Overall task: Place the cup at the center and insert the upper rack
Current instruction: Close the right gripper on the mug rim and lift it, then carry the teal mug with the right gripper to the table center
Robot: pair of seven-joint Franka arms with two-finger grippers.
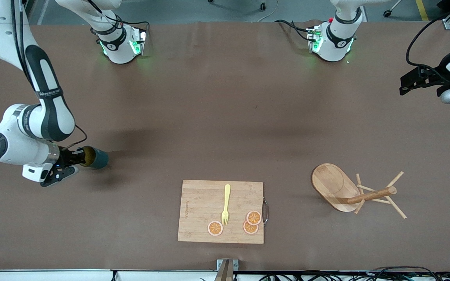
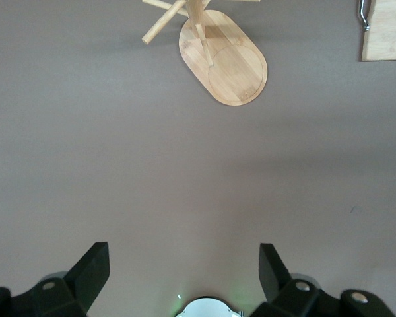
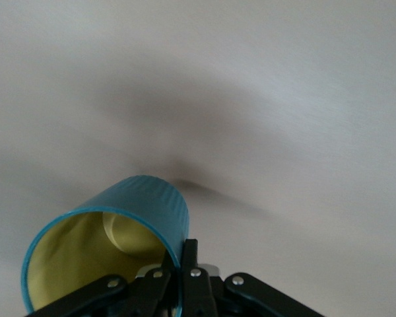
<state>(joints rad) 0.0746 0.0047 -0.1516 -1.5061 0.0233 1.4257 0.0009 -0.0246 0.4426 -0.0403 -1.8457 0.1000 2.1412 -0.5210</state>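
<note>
- Nearest the front camera, the cutting board (image 1: 221, 212) lies on the surface (image 1: 225, 117) with a yellow fork (image 1: 225, 205) and three orange slices (image 1: 250, 223) on it; it is no part of the job, so keep the carry path away from it.
- Slightly farther from the camera, toward the left arm's end, the upper rack (image 1: 356, 193) stands upright, its oval base flat on the surface and its pole and pegs pointing up. It looks as if it will have to be lifted by its pole later.
- The right tool (image 1: 77, 158) is over the right arm's end of the surface, pinching the cup (image 1: 94, 157) by its rim. In the right wrist view one finger sits inside the yellow interior and one outside the teal wall of the cup (image 3: 109, 247), which is tilted with its mouth toward the wrist.
- To do this step well, I judge: carry the cup toward the bare middle, level it so the bottom meets the surface flat, then release only once it rests there.
- Rim grips can slip; move slowly.
- The left tool (image 2: 183, 274), fingers spread wide, waits up over the left arm's end of the surface, with the rack in its wrist view.
</note>
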